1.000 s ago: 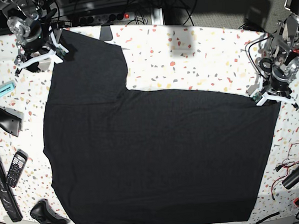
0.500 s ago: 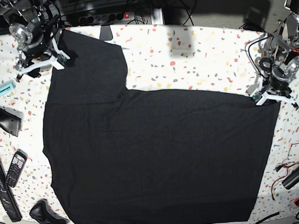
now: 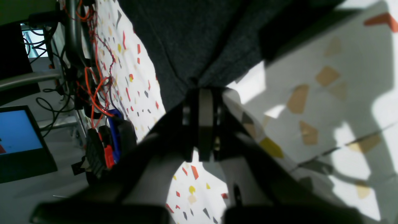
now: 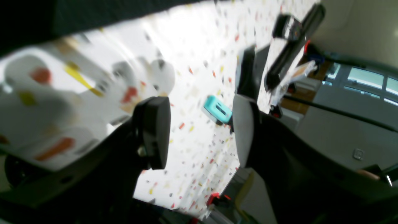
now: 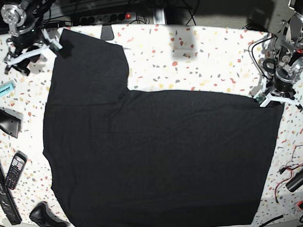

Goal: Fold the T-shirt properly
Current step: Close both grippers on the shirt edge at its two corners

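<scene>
The black T-shirt [image 5: 154, 159] lies spread flat on the speckled table [image 5: 199, 59], plain side up, with one sleeve reaching to the back left. My left gripper [image 5: 277, 100] is at the shirt's right back corner. In the left wrist view it [image 3: 202, 93] is shut on the edge of the black cloth [image 3: 186, 37]. My right gripper [image 5: 28, 51] is at the back left, just left of the sleeve. In the right wrist view it [image 4: 199, 133] is open and empty, with the cloth edge [image 4: 93, 12] above it.
A teal marker [image 5: 2, 90] lies left of the shirt and shows between the right fingers [image 4: 217, 112]. A phone [image 5: 15, 170], black bars [image 5: 0, 120] and a black controller [image 5: 44, 218] line the left edge. Red wires [image 5: 299, 166] lie at the right.
My right gripper has moved up and left, away from the shirt. The left gripper and the shirt body have not moved.
</scene>
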`<state>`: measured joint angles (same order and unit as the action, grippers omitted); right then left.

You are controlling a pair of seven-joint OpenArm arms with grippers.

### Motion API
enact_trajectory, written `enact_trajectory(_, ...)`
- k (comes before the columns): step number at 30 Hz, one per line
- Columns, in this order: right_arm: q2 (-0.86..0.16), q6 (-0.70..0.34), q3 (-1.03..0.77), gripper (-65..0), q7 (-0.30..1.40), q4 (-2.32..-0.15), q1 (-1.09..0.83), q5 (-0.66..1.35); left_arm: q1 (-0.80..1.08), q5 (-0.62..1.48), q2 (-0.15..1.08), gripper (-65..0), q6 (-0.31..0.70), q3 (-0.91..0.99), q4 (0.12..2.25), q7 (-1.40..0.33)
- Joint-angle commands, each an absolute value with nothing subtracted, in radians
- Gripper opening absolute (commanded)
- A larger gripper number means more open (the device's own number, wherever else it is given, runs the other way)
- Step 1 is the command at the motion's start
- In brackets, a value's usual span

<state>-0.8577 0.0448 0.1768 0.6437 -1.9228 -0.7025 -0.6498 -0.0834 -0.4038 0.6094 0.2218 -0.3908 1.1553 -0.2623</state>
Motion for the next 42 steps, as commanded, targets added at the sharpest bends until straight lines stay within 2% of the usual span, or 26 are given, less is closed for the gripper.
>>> enact_trajectory(1, -0.876, 0.057, 0.163, -35.1, 0.631, -1.941, -0.699, -0.638, -0.083, -0.392, 0.613, -65.0, 0.244, -0.393, 1.153, -0.268)
enact_trajectory(8, -0.867, 0.021, 0.164, -35.1, 0.537, -1.941, -0.684, -0.57, -0.083, -0.392, 0.613, -65.0, 0.244, -0.393, 1.153, -0.262)
enact_trajectory(12, -0.854, -0.079, 0.165, -35.1, 0.533, -1.93, -0.647, -0.512, -0.083, -0.392, 0.612, -65.0, 0.244, -0.393, 1.153, -0.262)
enact_trajectory(18, -0.844, -0.141, 0.179, -35.1, 0.516, -1.894, -0.606, -0.489, -0.084, -0.392, 0.612, -65.0, 0.243, -0.393, 1.153, -0.261)
enact_trajectory(30, -0.815, -0.142, 0.389, -35.1, 0.527, -1.755, -0.422, -0.527, -0.083, -0.392, 0.612, -65.0, 0.244, -0.393, 1.153, -0.261)
enact_trajectory(38, -0.783, -0.15, 0.5, -35.1, 0.55, -1.742, -0.309, -0.519, -0.083, -0.392, 0.612, -65.0, 0.244, -0.393, 1.153, -0.262)
enact_trajectory(42, -0.776, -0.275, 0.501, -35.2, 0.551, -1.742, -0.292, -0.477, -0.083, -0.392, 0.612, -65.0, 0.243, -0.393, 1.153, -0.262)
